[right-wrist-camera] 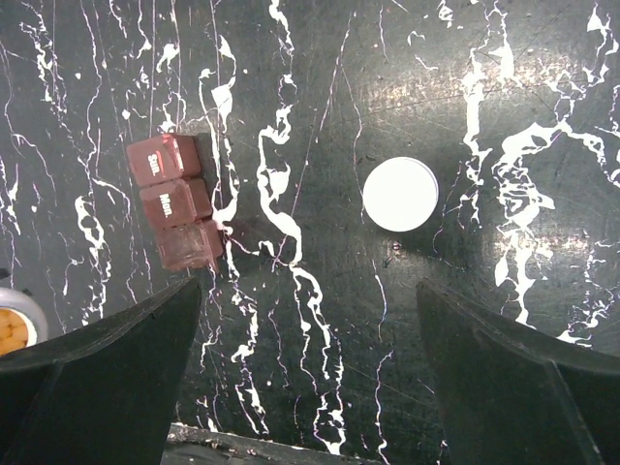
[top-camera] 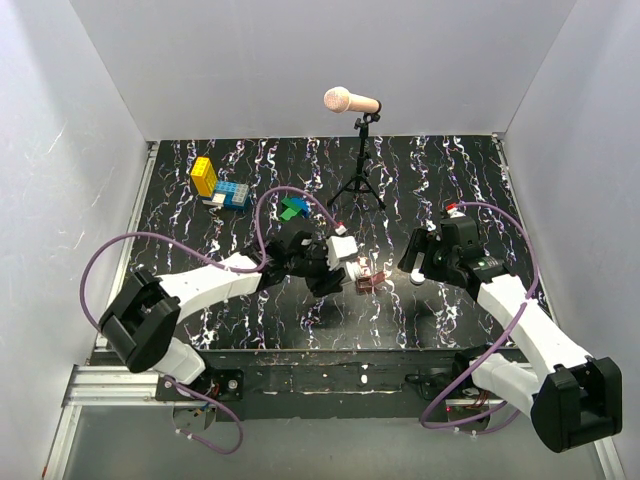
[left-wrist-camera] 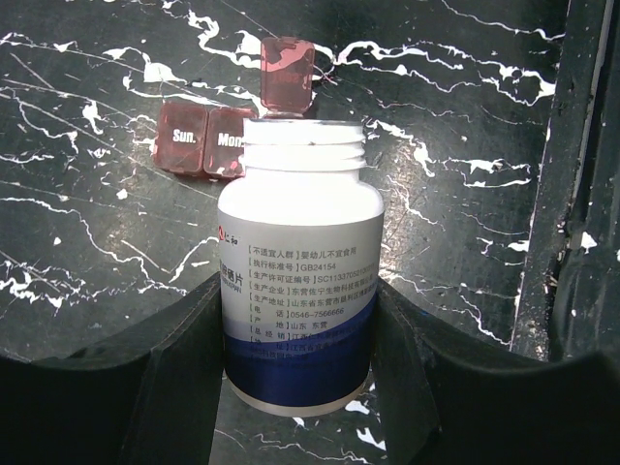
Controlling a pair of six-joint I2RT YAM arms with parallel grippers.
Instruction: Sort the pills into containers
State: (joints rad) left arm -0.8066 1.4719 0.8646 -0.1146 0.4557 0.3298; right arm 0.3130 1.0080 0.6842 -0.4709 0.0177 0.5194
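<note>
My left gripper (left-wrist-camera: 298, 325) is shut on a white pill bottle (left-wrist-camera: 300, 242) with a blue band, its cap off. The bottle's open neck points toward the reddish-brown pill box, the containers (left-wrist-camera: 208, 143). The box's lids read "Sun." and "Mon.", and a third lid (left-wrist-camera: 288, 76) stands open. From above, the bottle (top-camera: 352, 270) sits just left of the box (top-camera: 367, 283). In the right wrist view orange pills (right-wrist-camera: 10, 331) show in the bottle's mouth at the left edge. My right gripper (right-wrist-camera: 308, 291) hangs open over the table, near the white cap (right-wrist-camera: 400, 195).
Yellow and blue toy blocks (top-camera: 218, 184) and a green block (top-camera: 293, 208) lie at the back left. A microphone on a small tripod (top-camera: 357, 150) stands at the back centre. White walls close in the table on three sides.
</note>
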